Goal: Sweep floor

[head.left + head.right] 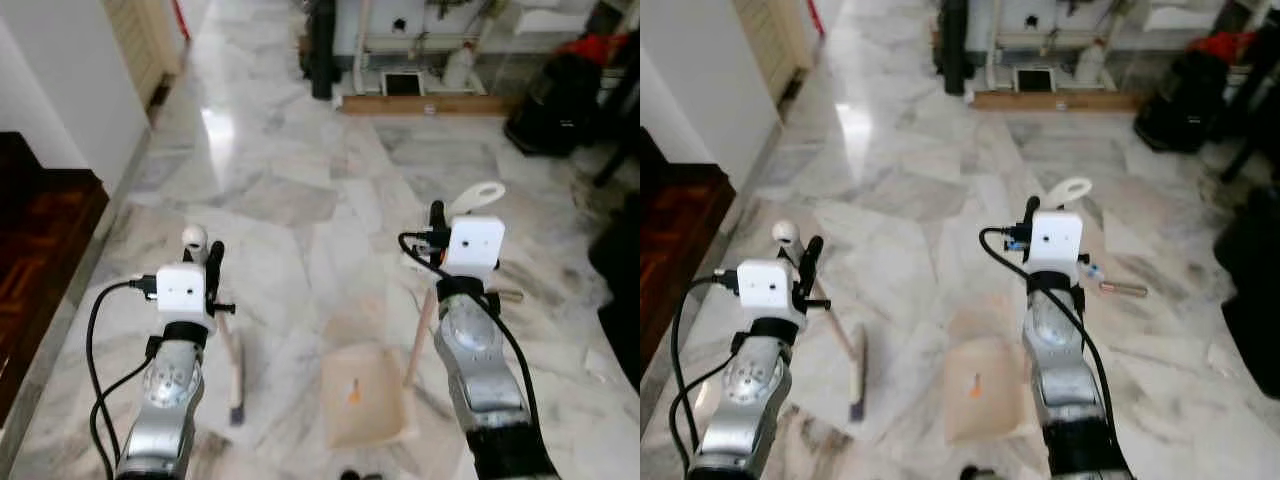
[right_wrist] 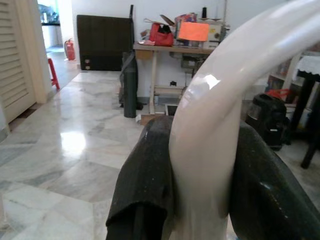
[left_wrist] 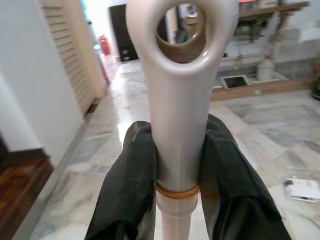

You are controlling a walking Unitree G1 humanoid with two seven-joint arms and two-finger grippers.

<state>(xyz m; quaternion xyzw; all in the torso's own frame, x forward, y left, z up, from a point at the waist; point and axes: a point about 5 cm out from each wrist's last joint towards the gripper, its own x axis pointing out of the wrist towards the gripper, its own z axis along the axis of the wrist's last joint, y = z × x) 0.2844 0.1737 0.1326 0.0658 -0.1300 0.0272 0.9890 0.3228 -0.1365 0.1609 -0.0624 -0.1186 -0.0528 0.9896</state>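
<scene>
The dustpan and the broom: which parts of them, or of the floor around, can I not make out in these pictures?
- Dustpan: its handle is partly behind the right arm, head views.
- Orange speck on it: too small to identify.
- Broom bristles: small and blurred, head views.
- Small item on the floor: too small to name.
- Broom handle below the left gripper: cut off by the picture edge.

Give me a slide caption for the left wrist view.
Left gripper clamps the cream plastic broom handle below its hanging loop, above a glossy grey marble floor.
</scene>
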